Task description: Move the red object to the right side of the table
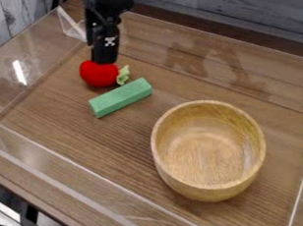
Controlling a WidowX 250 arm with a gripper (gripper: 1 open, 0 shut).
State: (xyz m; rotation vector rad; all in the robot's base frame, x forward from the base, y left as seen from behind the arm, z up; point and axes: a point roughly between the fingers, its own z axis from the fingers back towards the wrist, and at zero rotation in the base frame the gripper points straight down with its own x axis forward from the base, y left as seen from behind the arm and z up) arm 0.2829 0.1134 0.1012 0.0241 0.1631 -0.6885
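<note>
Overhead, open-fingered gripper (104, 58) directly above red object (100, 73), not gripping it, on table (62, 122) at back left, just beside green block (122, 97), well apart from bowl (209, 148).

Brown wood-grain bench (64, 142) with low clear acrylic walls round the edge. On it: red object (98, 73) at back left, green block (120, 98) just beside it lying diagonal, round wooden bowl (209, 148) upright at front right, well apart from both.
</note>
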